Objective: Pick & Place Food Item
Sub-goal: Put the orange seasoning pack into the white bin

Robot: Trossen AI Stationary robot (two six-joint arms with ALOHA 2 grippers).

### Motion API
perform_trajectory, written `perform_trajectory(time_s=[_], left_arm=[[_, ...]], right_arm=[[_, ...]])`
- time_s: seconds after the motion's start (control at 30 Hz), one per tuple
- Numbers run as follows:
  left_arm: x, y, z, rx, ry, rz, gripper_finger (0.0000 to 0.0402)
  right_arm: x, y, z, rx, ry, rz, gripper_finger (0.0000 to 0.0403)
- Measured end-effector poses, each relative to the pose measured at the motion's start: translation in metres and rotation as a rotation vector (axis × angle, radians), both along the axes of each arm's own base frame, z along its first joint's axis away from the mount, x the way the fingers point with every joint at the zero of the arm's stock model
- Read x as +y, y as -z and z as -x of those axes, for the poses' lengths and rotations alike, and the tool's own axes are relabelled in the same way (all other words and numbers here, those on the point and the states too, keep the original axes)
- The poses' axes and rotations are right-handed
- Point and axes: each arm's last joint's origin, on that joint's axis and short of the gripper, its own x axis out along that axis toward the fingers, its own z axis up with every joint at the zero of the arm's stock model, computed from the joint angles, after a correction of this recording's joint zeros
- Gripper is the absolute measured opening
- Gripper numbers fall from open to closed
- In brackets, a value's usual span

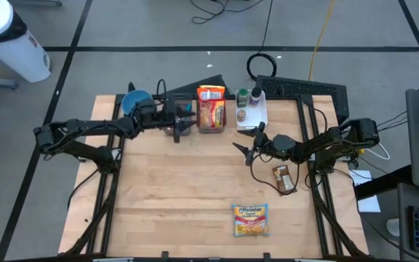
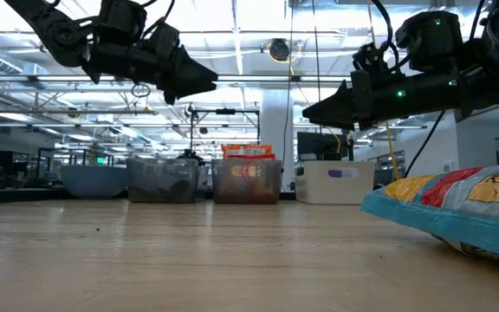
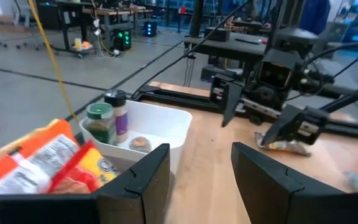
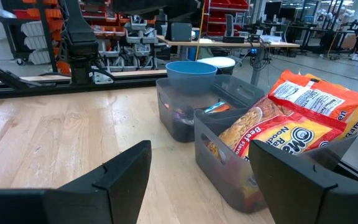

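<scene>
both pincers hang released and empty above the table. the left gripper (image 1: 188, 120) is over the bins, and the right gripper (image 1: 247, 149) hovers nearer the middle. the ramen packet (image 1: 250, 219) lies far in front of the right gripper, untouched. the approach step is in hand; next, the right gripper must go down onto the packet.

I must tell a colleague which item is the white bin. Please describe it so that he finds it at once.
Look at the table's far edge, where containers stand in a row. The white bin is the rightmost, beside the clear bin of noodle packets. It alone is white and holds small jars.
</scene>
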Motion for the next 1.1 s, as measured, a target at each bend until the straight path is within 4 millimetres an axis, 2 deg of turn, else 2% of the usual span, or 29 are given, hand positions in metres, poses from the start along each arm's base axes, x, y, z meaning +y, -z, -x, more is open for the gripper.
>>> perform_trajectory(time_s=[0.37, 0.63, 0.87, 0.93, 1.1], left_arm=[[-0.028, 0.000, -0.010, 0.002, 0.166, -0.026, 0.0182], [-0.048, 0.010, -0.014, 0.110, 0.221, -0.010, 0.0182], [-0.077, 0.002, -0.007, 0.125, 0.248, -0.079, 0.0182], [-0.084, -0.005, -0.005, 0.082, 0.265, -0.095, 0.0182], [-0.094, -0.002, 0.013, 0.056, 0.285, -0.082, 0.0182]], right_arm=[[0.000, 0.000, 0.000, -0.010, 0.001, -0.025, 0.0263], [0.000, 0.000, 0.000, -0.012, 0.001, -0.028, 0.0263], [0.000, 0.000, 0.000, -0.026, 0.000, -0.059, 0.0263], [0.000, 0.000, 0.000, -0.027, 0.000, -0.060, 0.0263], [0.001, 0.000, 0.000, -0.046, -0.014, -0.111, 0.0263]])
